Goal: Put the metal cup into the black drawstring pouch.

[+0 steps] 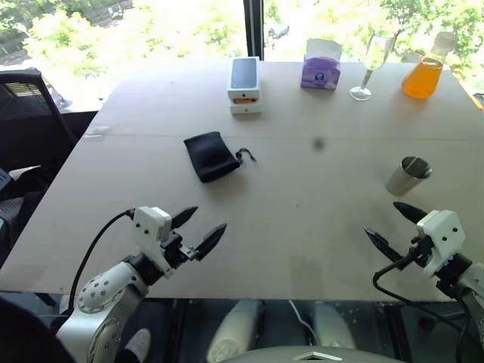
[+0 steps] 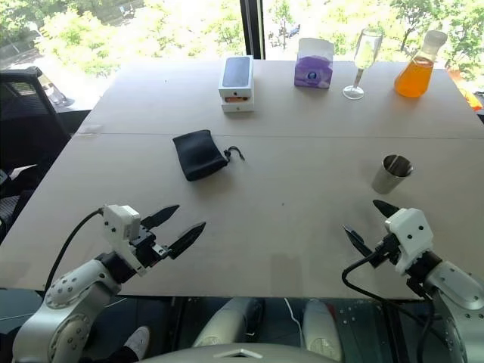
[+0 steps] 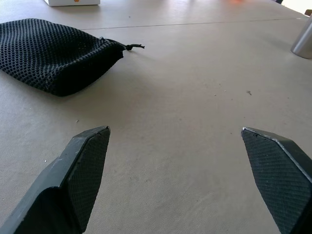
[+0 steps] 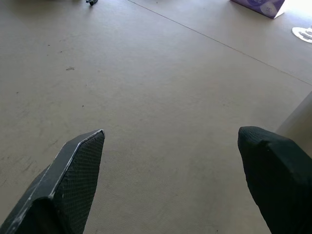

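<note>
Steel tumbler, the metal cup [image 1: 408, 175], standing upright on the right side of the table [image 1: 302, 227], just beyond the right gripper [image 1: 396, 224] and apart from it. Black drawstring pouch [image 1: 212, 156] lying flat left of centre, cord end trailing to its right, well apart from the cup. Left gripper [image 1: 198, 226] hovering at the near left edge, jaws spread wide, nothing between them. Right gripper likewise wide open and empty at the near right. Along the far edge: white box [image 1: 244, 85] with blue-grey top, purple tissue pack [image 1: 321, 65], wine glass [image 1: 372, 66], flask of orange liquid [image 1: 425, 70].
</note>
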### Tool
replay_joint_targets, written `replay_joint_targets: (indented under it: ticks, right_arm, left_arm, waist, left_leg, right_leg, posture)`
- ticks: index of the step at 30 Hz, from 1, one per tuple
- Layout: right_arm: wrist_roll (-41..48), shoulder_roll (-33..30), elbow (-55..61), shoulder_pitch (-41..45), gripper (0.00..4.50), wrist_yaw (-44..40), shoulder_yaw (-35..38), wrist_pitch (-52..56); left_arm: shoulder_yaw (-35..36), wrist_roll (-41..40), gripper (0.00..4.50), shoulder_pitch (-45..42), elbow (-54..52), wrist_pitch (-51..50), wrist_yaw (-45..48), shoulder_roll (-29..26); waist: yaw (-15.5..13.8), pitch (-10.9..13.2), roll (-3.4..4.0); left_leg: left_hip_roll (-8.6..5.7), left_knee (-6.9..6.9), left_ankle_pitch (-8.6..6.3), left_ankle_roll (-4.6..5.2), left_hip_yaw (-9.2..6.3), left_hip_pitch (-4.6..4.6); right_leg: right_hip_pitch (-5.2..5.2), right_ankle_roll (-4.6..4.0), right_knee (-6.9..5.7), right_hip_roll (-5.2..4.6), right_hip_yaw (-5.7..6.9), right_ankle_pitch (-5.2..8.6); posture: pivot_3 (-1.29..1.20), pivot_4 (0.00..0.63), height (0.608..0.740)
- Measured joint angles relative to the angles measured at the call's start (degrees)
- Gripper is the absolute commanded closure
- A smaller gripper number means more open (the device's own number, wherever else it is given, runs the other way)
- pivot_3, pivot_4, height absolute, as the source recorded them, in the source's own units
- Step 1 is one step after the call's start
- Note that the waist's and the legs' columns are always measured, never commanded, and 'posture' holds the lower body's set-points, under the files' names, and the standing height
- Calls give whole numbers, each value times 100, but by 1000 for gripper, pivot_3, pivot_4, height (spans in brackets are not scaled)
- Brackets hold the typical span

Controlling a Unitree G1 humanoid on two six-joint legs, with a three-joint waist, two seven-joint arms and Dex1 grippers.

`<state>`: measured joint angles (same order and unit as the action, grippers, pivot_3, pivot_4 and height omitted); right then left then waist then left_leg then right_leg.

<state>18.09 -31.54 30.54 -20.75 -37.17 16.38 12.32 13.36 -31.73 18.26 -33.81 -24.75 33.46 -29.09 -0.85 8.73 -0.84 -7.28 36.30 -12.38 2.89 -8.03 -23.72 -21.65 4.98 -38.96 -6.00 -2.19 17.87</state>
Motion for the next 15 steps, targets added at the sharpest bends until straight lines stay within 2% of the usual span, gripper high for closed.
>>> replay_joint_targets:
  ticks: [9,15]
  right_arm:
    - [142,37,100,423,72,-234,-275,-408]
    - [658,-85,404,681,72,-747,-665,-488]
  left_arm:
    - [-4,10,0,-665,101,-34,-217,14]
    - [-17,14,0,-994,322,-302,-408,-7]
  waist:
    - [5,-1,2]
    - [5,0,1]
  left_leg:
    - [0,0,1,-1,-2,0]
    - [0,-1,2,-3,-6,-1]
  right_leg:
    - [1,0,1,2,9,-1]
    - [1,0,1,2,11,-1]
  posture:
    - [0,150,740]
    - [0,150,740]
